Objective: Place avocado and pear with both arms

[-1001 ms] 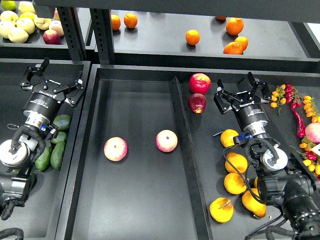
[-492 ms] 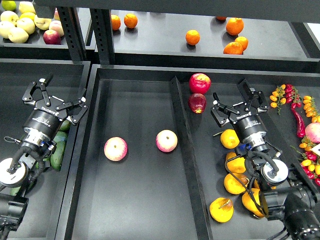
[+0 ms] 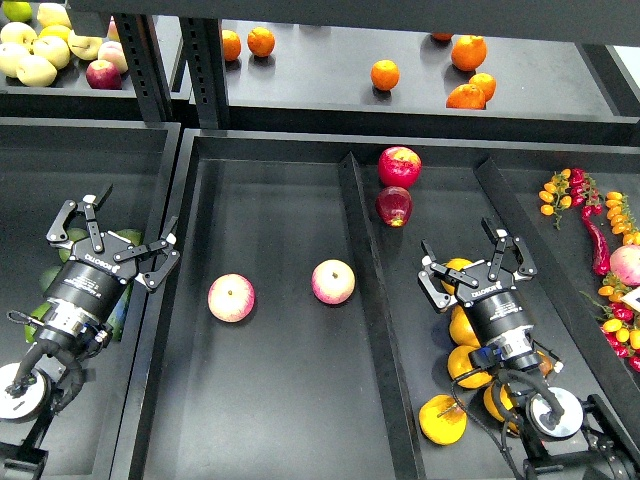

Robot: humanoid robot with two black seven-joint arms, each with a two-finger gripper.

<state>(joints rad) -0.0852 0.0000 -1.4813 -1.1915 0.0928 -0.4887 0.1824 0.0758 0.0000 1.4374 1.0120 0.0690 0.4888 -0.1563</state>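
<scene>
Here the left gripper (image 3: 113,231) is being held over the left bin (image 3: 30,160), its jaws spread apart and empty, directly above the avocados (image 3: 128,240); which of these is the darker avocado cannot be told, since they are largely hidden beneath the arm. The right gripper (image 3: 476,262) is being held with jaws apart and empty over the uppermost pear (image 3: 457,268) of a cluster of yellow pears (image 3: 443,419). Two pink apples (image 3: 231,298) are being left lying apart in the middle tray (image 3: 280,420).
</scene>
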